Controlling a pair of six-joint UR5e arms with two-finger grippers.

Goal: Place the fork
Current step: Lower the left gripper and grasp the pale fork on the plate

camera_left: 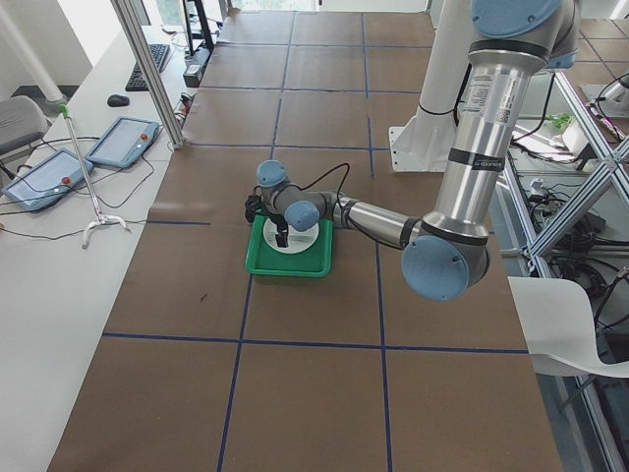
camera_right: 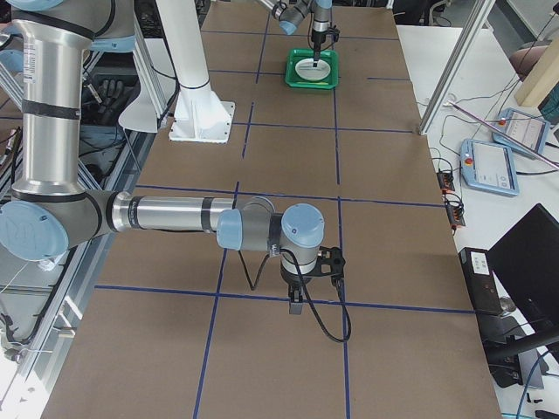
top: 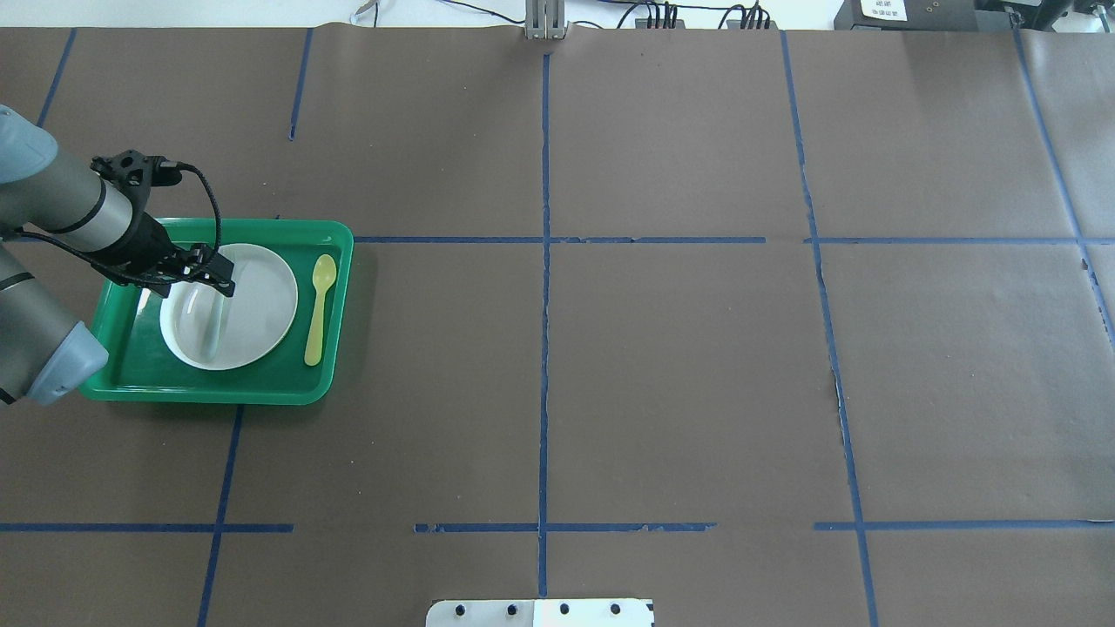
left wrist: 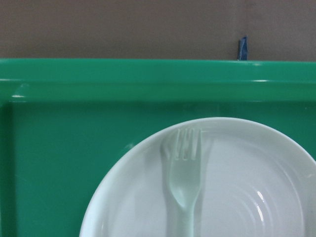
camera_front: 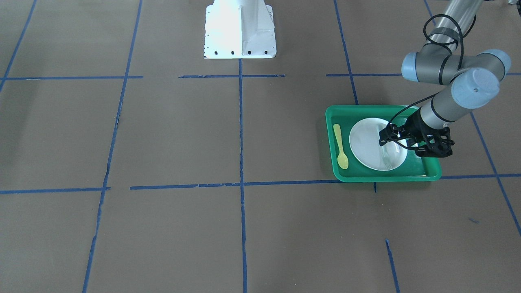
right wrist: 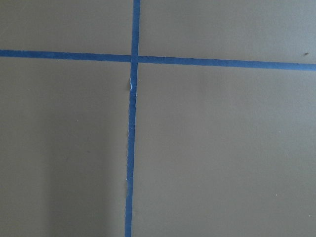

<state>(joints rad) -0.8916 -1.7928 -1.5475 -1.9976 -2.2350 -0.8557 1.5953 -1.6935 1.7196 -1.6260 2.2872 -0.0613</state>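
The pale translucent fork [left wrist: 183,173] lies flat on the white plate [left wrist: 256,197], tines toward the tray's far rim. It also shows in the front view [camera_front: 386,158] and the overhead view [top: 213,326]. The plate [top: 261,300] sits in the green tray [top: 340,239]. My left gripper [top: 218,277] hangs low over the fork's middle, jaws apparently open and empty; it also shows in the front view [camera_front: 386,138]. My right gripper [camera_right: 297,305] shows only in the exterior right view, far from the tray; it looks empty, but I cannot tell whether it is open or closed.
A yellow spoon [top: 318,309] lies in the tray beside the plate, on the side away from my left arm. The white robot base [camera_front: 240,28] stands at the table's middle edge. Blue tape lines cross the brown table.
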